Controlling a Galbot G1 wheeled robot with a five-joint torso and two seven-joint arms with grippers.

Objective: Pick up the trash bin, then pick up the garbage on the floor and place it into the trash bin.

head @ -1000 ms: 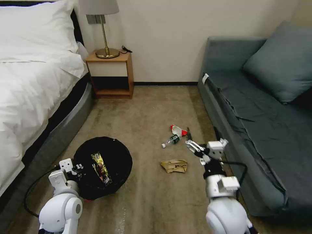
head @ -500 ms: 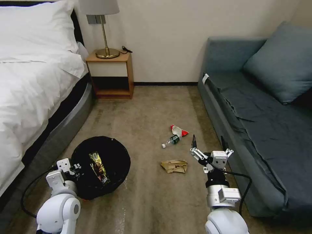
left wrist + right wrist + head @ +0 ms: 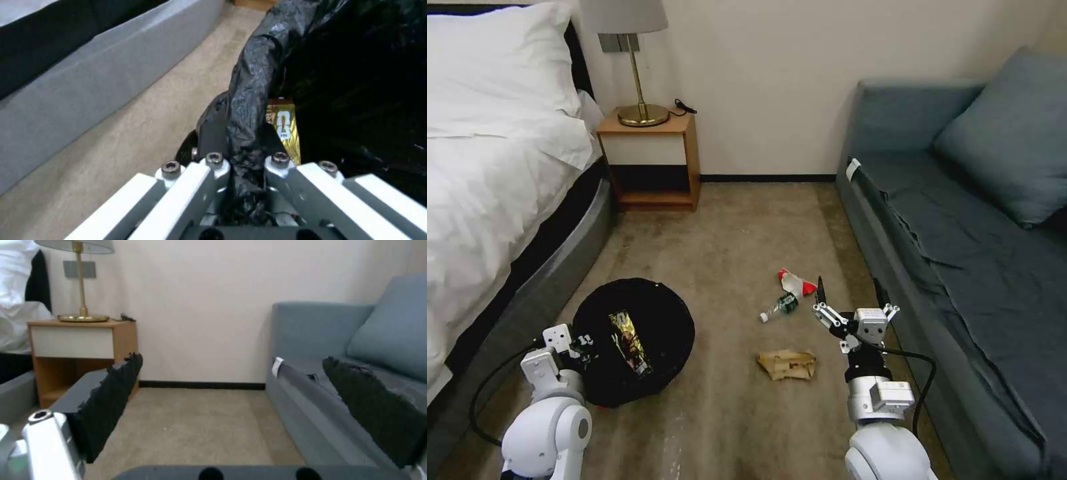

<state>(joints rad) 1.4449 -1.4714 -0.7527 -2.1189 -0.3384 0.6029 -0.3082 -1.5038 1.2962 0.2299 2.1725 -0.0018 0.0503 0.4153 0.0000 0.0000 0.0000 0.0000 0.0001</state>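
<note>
Low on the left of the head view, our left gripper (image 3: 582,345) pinches the liner rim of the trash bin (image 3: 634,340), with a gold-brown wrapper (image 3: 628,341) inside. Lower right, our right gripper (image 3: 852,298) hangs spread wide above the carpet, near the bottle (image 3: 780,307), red-and-white wrapper (image 3: 797,283) and paper scrap (image 3: 787,364).

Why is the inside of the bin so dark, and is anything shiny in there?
In the head view the trash bin looks dark because its black liner reflects little light; the gold-brown snack wrapper inside glints. In the left wrist view the liner shows grey sheen where the left gripper pinches it, and the deep interior goes nearly black.
</note>
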